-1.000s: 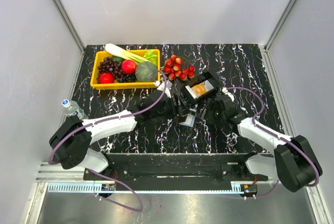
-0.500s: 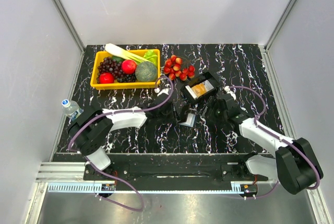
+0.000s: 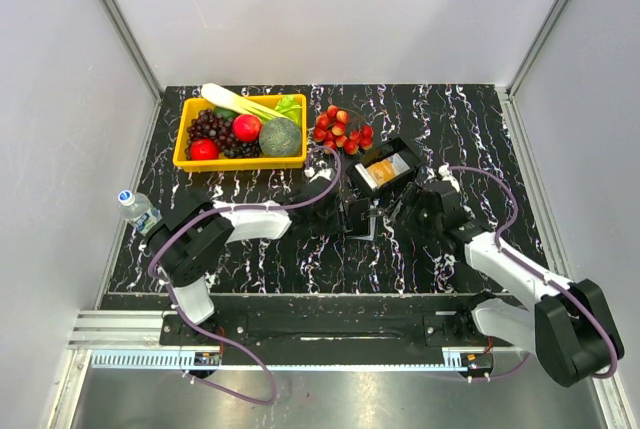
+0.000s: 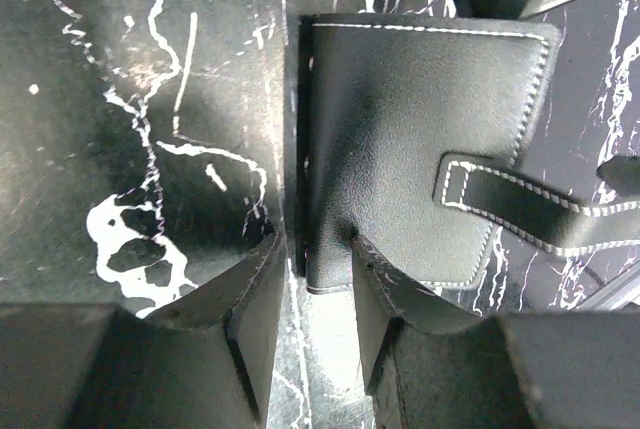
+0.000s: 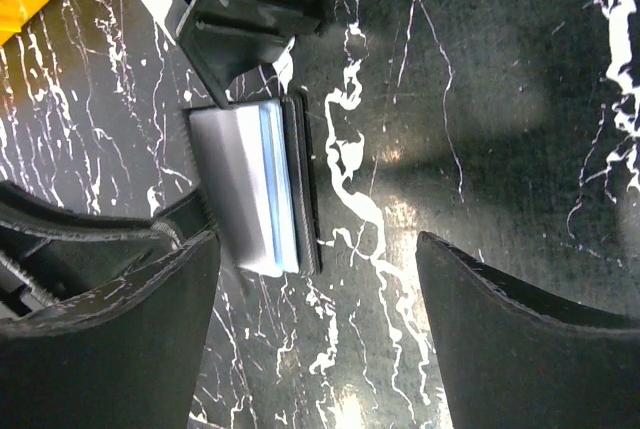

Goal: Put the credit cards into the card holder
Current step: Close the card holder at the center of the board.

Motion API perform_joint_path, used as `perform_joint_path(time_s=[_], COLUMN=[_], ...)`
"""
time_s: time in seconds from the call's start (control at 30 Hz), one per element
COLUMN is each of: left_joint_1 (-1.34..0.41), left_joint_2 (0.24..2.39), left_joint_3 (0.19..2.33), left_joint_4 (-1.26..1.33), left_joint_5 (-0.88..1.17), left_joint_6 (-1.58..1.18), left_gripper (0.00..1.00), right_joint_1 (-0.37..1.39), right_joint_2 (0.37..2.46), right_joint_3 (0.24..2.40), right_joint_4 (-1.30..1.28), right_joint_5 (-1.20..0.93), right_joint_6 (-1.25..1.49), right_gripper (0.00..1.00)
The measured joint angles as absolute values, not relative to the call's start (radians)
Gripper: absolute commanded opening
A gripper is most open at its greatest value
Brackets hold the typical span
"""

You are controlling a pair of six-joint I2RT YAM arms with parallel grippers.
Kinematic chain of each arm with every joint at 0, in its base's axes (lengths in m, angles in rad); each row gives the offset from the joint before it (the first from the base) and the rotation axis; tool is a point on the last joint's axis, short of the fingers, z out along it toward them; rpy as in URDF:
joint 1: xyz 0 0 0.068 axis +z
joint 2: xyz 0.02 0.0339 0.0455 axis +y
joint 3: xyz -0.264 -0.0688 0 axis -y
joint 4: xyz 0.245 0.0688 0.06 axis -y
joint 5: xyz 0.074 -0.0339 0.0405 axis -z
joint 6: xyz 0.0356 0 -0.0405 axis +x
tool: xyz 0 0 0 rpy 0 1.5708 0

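A black marbled worktop (image 3: 450,119) carries a yellow basket (image 3: 180,160) of fruit at far left. Two robot arms meet at the centre. The left hand (image 4: 315,294) is open over the near corner of the card holder (image 4: 410,149), a black stitched case just on the near side of a black tray (image 3: 405,149). The right hand (image 5: 318,249) hangs released beside the holder, grasping nothing. The orange credit cards (image 3: 383,170) lie in the tray. The step appears to be steadying the holder; next, the right hand would probably need to fetch a card.
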State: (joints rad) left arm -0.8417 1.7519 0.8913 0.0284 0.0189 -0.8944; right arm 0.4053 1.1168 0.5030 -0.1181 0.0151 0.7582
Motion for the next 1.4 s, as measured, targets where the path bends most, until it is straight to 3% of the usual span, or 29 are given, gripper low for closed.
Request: perform_joint_path(time_s=[0.33,0.43,0.57,0.73,0.93,1.2,1.4], left_joint_1=[-0.858,-0.859,-0.862,-0.863,-0.849,-0.823,-0.823], left_joint_2=[1.785,1.785,1.784,1.782,1.782,1.819,1.849], left_joint_3=[0.928,0.929,0.932,0.941,0.952,0.979,0.993], left_joint_4=[0.033,0.032,0.041,0.034,0.016,0.035,0.072], left_joint_5=[0.019,0.019,0.020,0.003,-0.017,0.007,0.039], left_joint_6=[-0.882,-0.875,-0.865,-0.846,-0.829,-0.816,-0.821], left_gripper=[0.38,0.45,0.51,0.52,0.53,0.40,0.38], right_joint_1=[0.405,0.405,0.405,0.405,0.405,0.405,0.405], right_joint_2=[0.840,0.807,0.912,1.148,1.280,1.361,1.390], right_joint_3=[0.388,0.377,0.395,0.441,0.484,0.501,0.505], right_joint_4=[-0.163,-0.177,-0.175,-0.117,-0.028,0.068,0.106], right_joint_5=[-0.030,-0.047,-0.094,-0.166,-0.216,-0.276,-0.300], right_joint_6=[0.797,0.787,0.739,0.697,0.673,0.674,0.693], right_gripper=[0.84,0.83,0.79,0.79,0.79,0.78,0.75])
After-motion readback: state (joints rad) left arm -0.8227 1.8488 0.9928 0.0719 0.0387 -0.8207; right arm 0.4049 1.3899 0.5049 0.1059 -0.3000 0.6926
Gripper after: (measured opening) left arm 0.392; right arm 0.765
